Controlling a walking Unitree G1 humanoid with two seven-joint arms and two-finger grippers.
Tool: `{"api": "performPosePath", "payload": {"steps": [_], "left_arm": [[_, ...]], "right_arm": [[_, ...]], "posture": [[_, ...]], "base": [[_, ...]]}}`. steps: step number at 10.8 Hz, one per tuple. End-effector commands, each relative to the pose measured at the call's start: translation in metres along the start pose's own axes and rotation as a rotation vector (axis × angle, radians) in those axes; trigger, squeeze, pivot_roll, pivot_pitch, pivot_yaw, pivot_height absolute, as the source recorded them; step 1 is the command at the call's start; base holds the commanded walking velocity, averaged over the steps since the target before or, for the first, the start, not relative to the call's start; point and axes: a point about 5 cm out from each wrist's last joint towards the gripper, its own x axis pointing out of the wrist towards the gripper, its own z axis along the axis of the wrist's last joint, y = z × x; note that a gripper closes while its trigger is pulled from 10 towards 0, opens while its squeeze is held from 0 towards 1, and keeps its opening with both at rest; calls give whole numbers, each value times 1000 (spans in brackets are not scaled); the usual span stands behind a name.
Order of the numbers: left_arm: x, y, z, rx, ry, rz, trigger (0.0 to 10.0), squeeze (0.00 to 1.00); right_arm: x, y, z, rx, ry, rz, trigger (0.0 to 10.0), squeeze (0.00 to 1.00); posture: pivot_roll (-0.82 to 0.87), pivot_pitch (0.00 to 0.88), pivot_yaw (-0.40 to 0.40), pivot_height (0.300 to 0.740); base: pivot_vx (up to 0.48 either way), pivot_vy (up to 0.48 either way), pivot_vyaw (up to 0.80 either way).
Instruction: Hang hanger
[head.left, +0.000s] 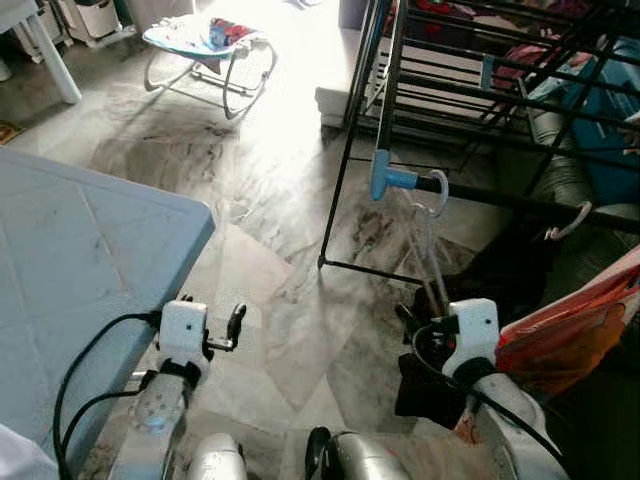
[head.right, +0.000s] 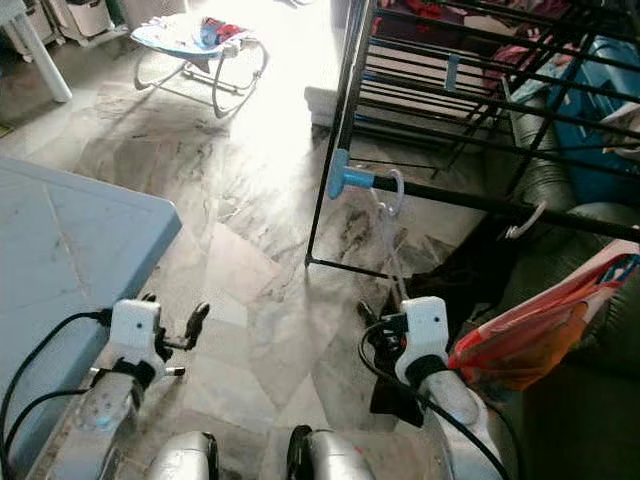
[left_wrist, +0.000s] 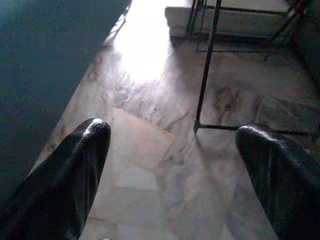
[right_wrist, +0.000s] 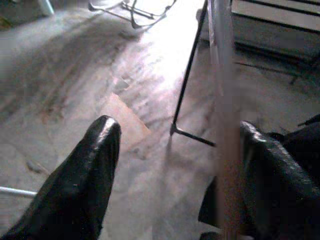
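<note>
A pale, see-through hanger (head.left: 430, 250) has its hook (head.left: 437, 192) over the black bar of the drying rack (head.left: 520, 200), right beside a blue joint (head.left: 385, 178). Its body slants down toward my right gripper (head.left: 415, 320). In the right wrist view that gripper (right_wrist: 175, 165) is open, and the blurred hanger stem (right_wrist: 225, 125) runs between the fingers, close by one fingertip (right_wrist: 272, 170). My left gripper (head.left: 215, 325) is open and holds nothing, low beside the corner of the table; its fingers (left_wrist: 75, 170) stand wide apart over the marble floor.
A light blue table (head.left: 80, 270) stands at the left. An orange-red plastic bag (head.left: 560, 340) hangs by my right arm, with a dark cloth (head.left: 420, 385) on the floor below. A second hook (head.left: 570, 222) sits further along the rack. A baby bouncer (head.left: 205, 45) is at the far side.
</note>
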Motion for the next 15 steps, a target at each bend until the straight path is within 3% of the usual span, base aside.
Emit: {"api": "performPosePath", "payload": {"steps": [1, 4, 9, 12, 15], "left_arm": [[-1, 12, 6, 5, -17, 51, 10000, 0], [-1, 9, 25, 129, -121, 38, 10000, 0], [-11, -8, 27, 146, -144, 34, 10000, 0], [-10, -11, 29, 149, -150, 22, 10000, 0], [-7, -13, 29, 155, -148, 14, 10000, 0]], "right_arm": [[-6, -6, 1, 1, -13, -18, 10000, 1000], [-11, -5, 17, -27, -118, 5, 10000, 1000], [-19, -14, 11, -106, -116, -81, 10000, 1000], [-25, -17, 28, -188, -196, -148, 10000, 1000], [-25, -6, 52, -268, -293, -147, 10000, 1000]], "posture": [[81, 122, -112, 740], [73, 141, -105, 740], [57, 170, -83, 740], [44, 174, -81, 740], [36, 174, -79, 740]], "base": [[0, 0, 0], [0, 0, 0], [0, 0, 0], [0, 0, 0], [0, 0, 0]]}}
